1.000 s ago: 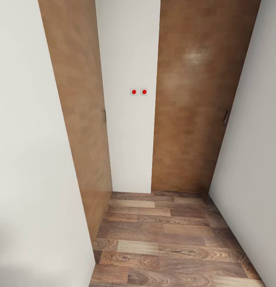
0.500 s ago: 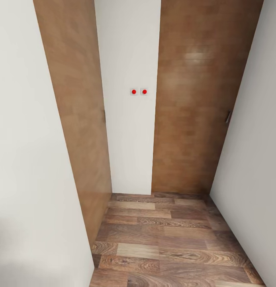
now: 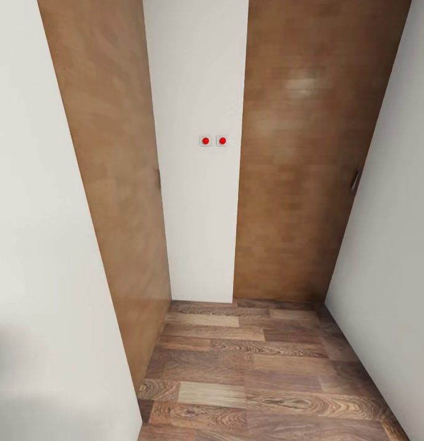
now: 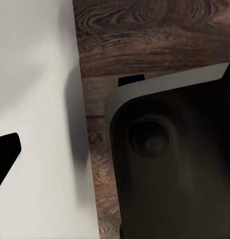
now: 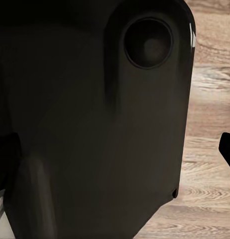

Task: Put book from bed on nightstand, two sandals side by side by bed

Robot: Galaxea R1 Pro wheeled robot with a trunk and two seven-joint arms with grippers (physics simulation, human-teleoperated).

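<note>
The robot faces a white wall with two red buttons, between two brown doors, on a wood floor; its fingers' state cannot be told.

A narrow corridor ends at a white wall panel carrying two small white switches with red buttons, side by side. A brown wooden door flanks it on the left, another on the right, with a dark handle at its right edge. White walls close both sides. Wood-plank floor fills the near ground.
</note>
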